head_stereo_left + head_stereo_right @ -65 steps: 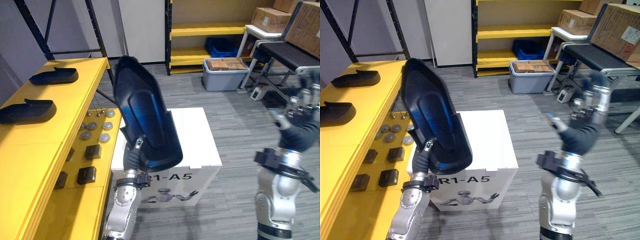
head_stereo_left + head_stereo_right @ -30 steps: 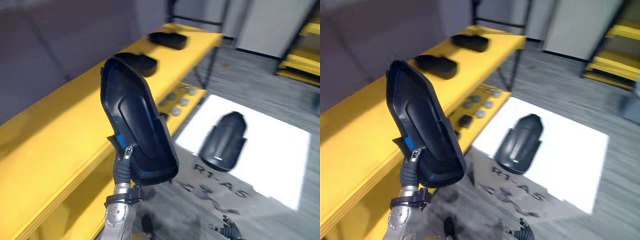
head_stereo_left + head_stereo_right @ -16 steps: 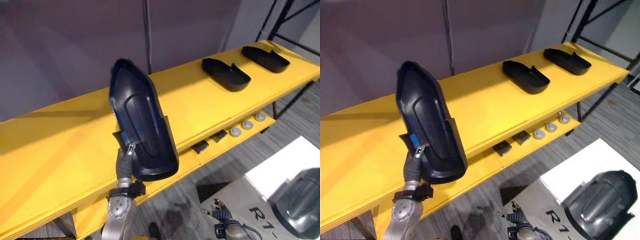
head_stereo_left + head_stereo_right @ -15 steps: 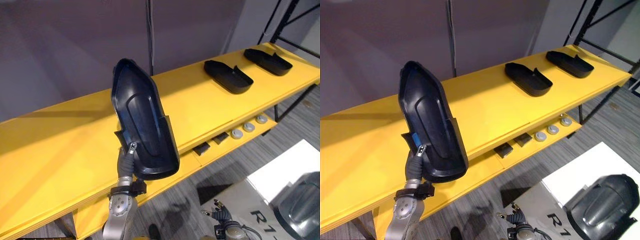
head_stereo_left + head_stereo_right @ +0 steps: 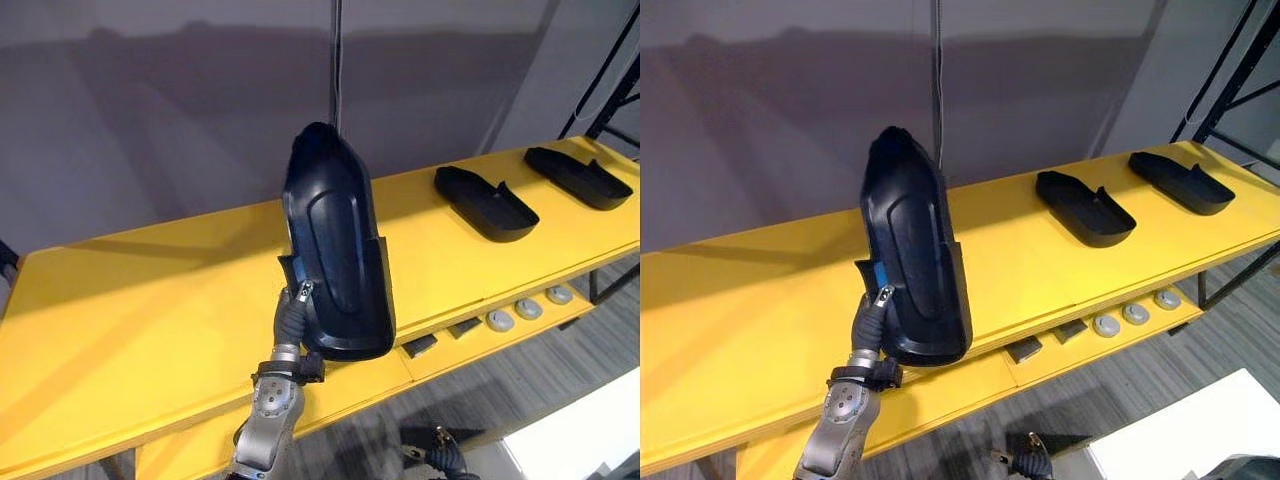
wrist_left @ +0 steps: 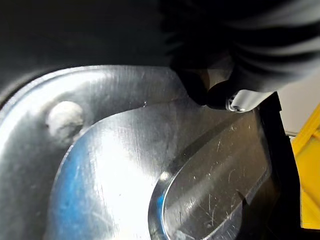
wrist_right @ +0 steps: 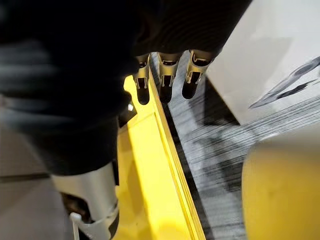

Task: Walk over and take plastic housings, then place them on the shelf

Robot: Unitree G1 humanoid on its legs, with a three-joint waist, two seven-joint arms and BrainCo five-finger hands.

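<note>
Glossy black plastic, finely scratched and catching a blue sheen, sits right against the left wrist camera. It is the inner face of the held housing (image 6: 150, 165), with a dark fingertip (image 6: 217, 95) of the left hand (image 5: 290, 320) pressed onto it. In the head views that hand curls round the housing's lower edge and holds it upright. It is a long shell with a rounded tip and a raised oval panel, seen against the yellow shelf (image 5: 130, 320).

The right hand (image 7: 165, 75) hangs low beside the shelf's front edge, fingers straight and side by side, gripping nothing.

Under the smooth top board, a lower ledge carries small dark blocks (image 5: 420, 345) and round grey discs (image 5: 515, 313).

Further along the board lie a second housing (image 5: 485, 203) and a third housing (image 5: 580, 177), both shallow black shells. A plain grey wall (image 5: 150, 120) stands behind.
</note>
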